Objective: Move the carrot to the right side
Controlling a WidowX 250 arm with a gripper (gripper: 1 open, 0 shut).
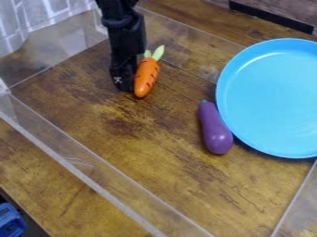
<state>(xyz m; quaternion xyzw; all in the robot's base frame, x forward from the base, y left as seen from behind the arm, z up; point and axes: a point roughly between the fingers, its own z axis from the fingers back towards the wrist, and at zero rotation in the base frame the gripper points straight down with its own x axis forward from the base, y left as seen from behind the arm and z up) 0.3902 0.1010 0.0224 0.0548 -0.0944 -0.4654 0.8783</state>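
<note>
The orange toy carrot [146,77] with a green leafy top lies tilted on the wooden table, at the back left. My black gripper [124,80] comes straight down beside it and presses against its left side. The jaws are not closed around the carrot's body. The carrot's tip rests at or just above the table.
A purple eggplant [214,127] lies right of centre, against the rim of a large blue plate [275,83] at the right. A clear plastic wall [74,162] runs along the left and front of the table.
</note>
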